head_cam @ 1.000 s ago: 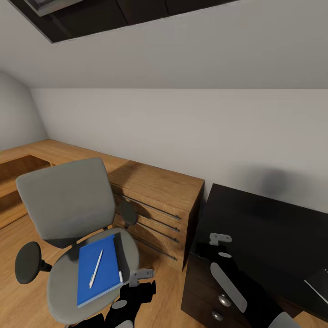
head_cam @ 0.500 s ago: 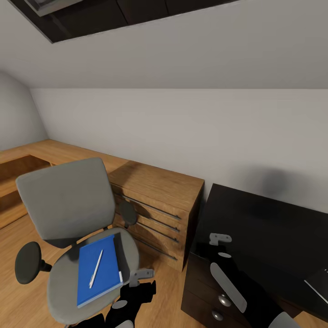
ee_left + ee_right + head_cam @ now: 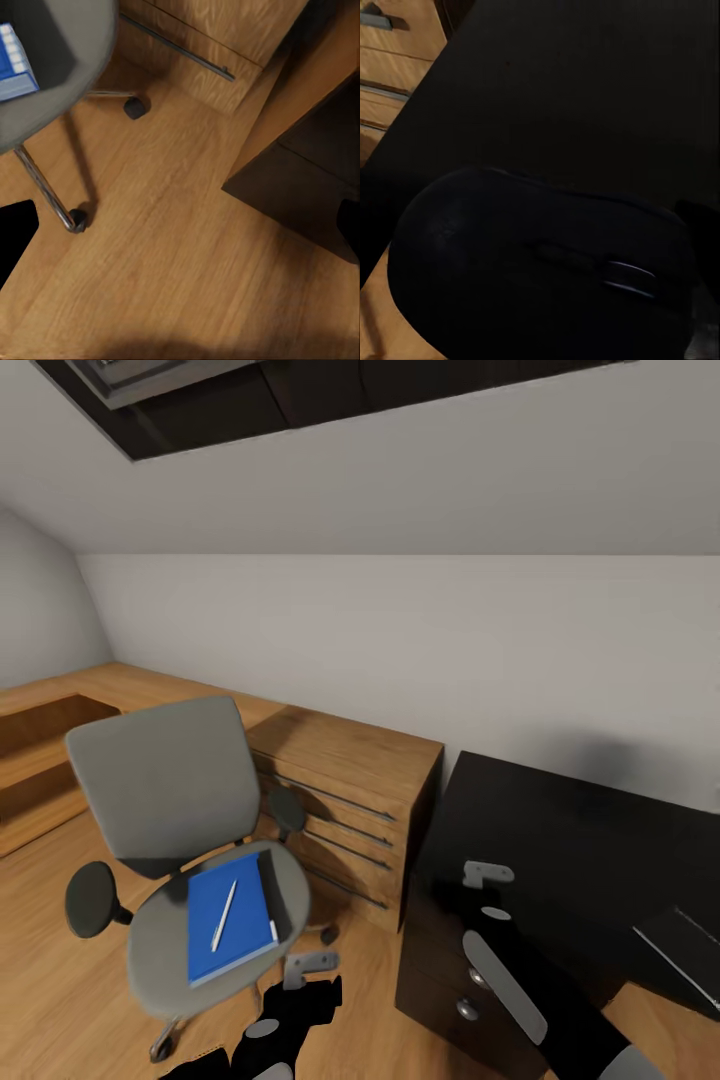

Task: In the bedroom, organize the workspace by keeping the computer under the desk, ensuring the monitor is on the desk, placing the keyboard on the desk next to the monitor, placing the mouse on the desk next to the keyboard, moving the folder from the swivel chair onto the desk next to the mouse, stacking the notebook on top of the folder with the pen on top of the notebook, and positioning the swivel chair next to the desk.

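Our right claw (image 3: 690, 247) holds the mouse (image 3: 540, 262) close over the black desk (image 3: 585, 90); grip looks closed on it. Left claw (image 3: 180, 225) hangs above the floor (image 3: 172, 255), fingers spread, empty. Folder (image 3: 230, 915) with pen (image 3: 224, 915) lies on the swivel chair (image 3: 165, 790).

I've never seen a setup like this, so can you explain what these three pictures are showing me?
It's a simulated two-armed robot on wheels. The large picture comes from its head camera: a grey padded swivel chair carries a flat blue folder with a thin white pen on it, near a glossy black desk. The other two come from wrist cameras. The left one looks down at the wooden floor, jaws open and empty. The right one shows a black oval mouse above the desk, apparently held in the jaws.
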{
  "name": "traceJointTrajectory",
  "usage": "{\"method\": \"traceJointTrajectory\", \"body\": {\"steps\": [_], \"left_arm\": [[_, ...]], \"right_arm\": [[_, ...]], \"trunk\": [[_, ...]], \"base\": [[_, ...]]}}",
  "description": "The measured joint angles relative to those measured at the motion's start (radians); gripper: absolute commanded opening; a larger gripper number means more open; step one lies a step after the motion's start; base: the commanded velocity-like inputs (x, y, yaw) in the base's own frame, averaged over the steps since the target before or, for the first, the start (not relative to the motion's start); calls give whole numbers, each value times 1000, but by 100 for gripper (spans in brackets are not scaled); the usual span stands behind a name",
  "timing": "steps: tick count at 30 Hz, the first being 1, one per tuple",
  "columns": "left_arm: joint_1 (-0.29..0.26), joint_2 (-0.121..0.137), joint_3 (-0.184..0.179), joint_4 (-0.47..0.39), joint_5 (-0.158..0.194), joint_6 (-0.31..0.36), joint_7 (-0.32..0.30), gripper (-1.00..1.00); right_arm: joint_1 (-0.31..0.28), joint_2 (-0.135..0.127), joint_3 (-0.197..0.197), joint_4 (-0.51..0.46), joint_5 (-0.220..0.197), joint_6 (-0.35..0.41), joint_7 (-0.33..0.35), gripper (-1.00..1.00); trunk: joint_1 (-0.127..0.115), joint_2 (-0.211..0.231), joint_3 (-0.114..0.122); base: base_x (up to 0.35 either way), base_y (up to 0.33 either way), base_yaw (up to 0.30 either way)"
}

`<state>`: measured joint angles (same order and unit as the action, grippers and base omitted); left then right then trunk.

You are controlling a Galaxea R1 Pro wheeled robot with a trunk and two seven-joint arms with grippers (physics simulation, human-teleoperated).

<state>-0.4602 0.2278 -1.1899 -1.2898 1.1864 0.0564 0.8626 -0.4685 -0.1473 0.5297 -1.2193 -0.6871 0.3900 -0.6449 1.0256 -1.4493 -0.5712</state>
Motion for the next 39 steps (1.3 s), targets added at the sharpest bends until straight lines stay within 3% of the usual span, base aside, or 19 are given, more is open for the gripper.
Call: {"method": "traceJointTrajectory", "body": {"steps": [16,19,20,22,27,31,33,37,39], "left_arm": [[0,0,0,-24,0,0,-1,100],[0,-6,0,-20,7,1,-1,100],[0,-23,0,10,10,2,-5,100],[0,-34,1,40,10,2,-8,100],[0,-59,4,119,11,1,-9,100],[1,-73,2,306,15,-3,-15,100],[1,-74,-4,336,17,-4,-16,100],[2,-91,-80,444,19,-5,-62,100],[2,-120,-107,564,23,-4,-142,100]], "right_arm": [[14,-10,-5,-101,-6,-5,-18,-100],[20,-37,-9,-110,-20,-32,-20,-100],[22,-61,-13,-111,-57,-50,-20,-100],[22,-66,-18,-111,-73,-53,-20,-100],[22,-69,-38,-111,-80,-54,-20,-100],[22,-68,-60,-109,-81,-55,-21,-100],[22,-69,-61,-110,-81,-55,-21,-100],[22,-75,-61,-109,-81,-55,-21,-100],[22,-86,-61,-107,-81,-61,-19,-100]], "trunk": [[-8,14,6],[-20,35,16],[-23,42,20],[-31,56,28],[-50,91,46],[-66,119,58],[-73,133,65],[-89,161,77],[-96,175,84]], "base": [[-77,0,0],[0,0,-133],[0,0,-260],[0,0,-265],[0,0,-272],[0,0,-49],[0,0,-7],[0,0,-1],[0,0,-40]]}}
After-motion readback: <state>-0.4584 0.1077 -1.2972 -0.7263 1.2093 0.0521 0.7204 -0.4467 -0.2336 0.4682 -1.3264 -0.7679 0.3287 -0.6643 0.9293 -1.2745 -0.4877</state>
